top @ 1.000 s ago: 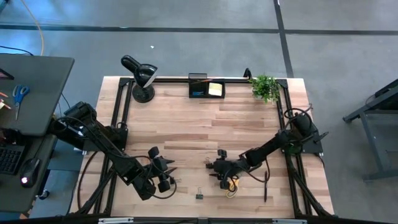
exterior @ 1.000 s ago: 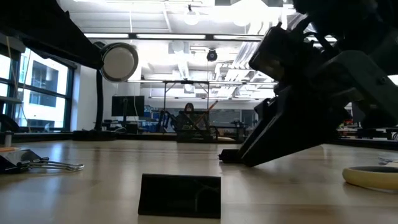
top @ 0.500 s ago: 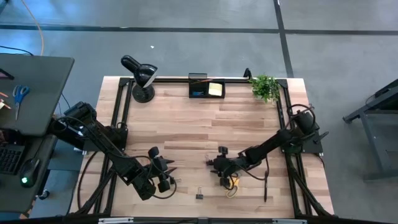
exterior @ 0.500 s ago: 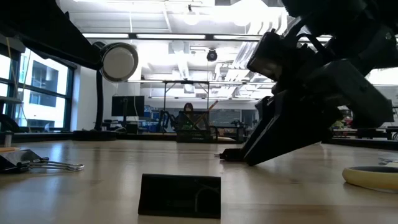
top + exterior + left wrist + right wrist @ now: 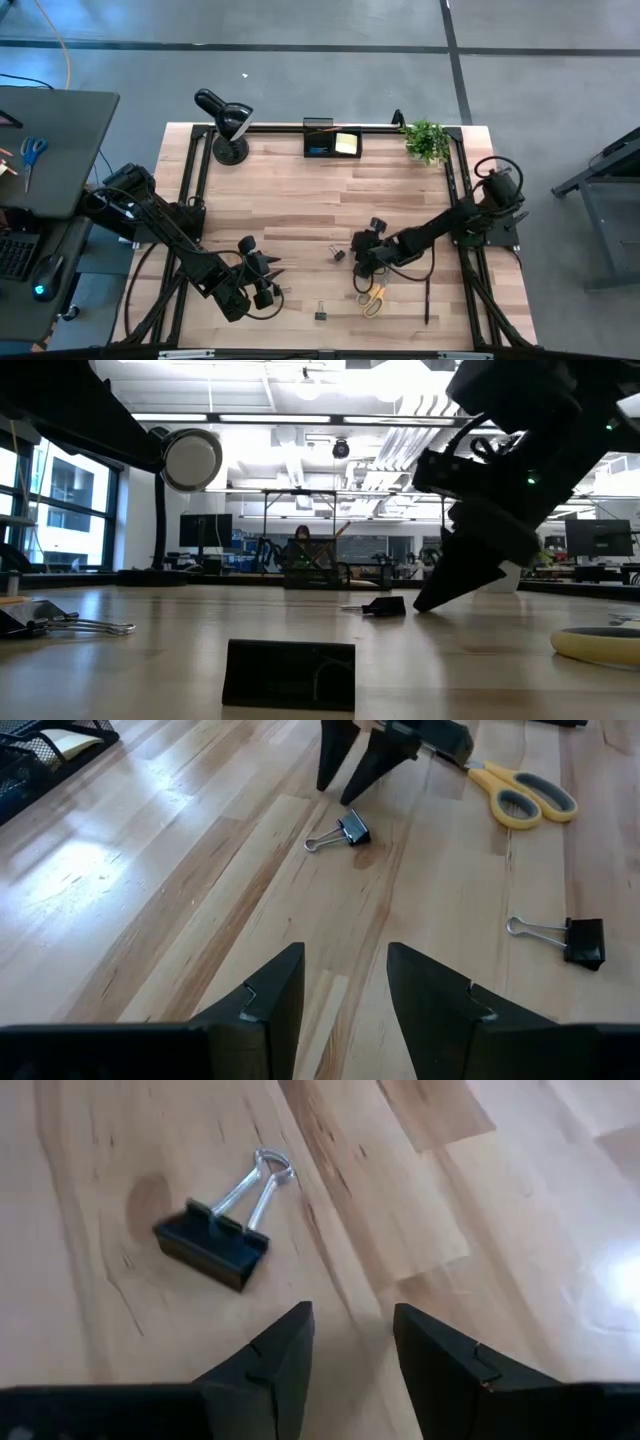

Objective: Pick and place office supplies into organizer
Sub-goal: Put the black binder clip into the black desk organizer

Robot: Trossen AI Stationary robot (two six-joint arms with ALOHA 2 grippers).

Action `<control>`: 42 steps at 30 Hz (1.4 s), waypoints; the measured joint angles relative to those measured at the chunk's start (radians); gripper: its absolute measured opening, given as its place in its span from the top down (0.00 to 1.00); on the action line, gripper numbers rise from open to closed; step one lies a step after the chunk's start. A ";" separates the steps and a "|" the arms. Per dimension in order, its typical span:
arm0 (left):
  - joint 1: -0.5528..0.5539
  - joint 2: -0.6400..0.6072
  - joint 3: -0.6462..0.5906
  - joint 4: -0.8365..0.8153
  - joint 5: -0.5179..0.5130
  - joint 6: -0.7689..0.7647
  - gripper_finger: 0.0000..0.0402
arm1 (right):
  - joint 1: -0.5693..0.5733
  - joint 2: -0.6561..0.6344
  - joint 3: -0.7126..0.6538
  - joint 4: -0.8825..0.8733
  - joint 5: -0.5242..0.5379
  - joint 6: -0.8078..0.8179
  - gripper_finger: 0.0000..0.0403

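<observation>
Right wrist view: right gripper (image 5: 350,1355), fingers parted and empty, hovers just short of a binder clip (image 5: 215,1240) lying mid-table. Organizer (image 5: 333,143) sits far off at twelve o'clock. Looks like the approach step: next, drop over the clip and close. Left gripper (image 5: 345,990) waits at seven o'clock, parted, empty.

You see a table (image 5: 330,200) of pale wood planks, smooth with a slight sheen. The clip (image 5: 212,1245) has a matt black body and shiny wire handles. The scissors (image 5: 520,798) have smooth yellow plastic handles.
</observation>
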 joint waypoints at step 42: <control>0.000 0.000 0.000 0.000 0.031 -0.026 0.67 | 0.116 0.223 0.298 -0.151 0.121 0.364 0.36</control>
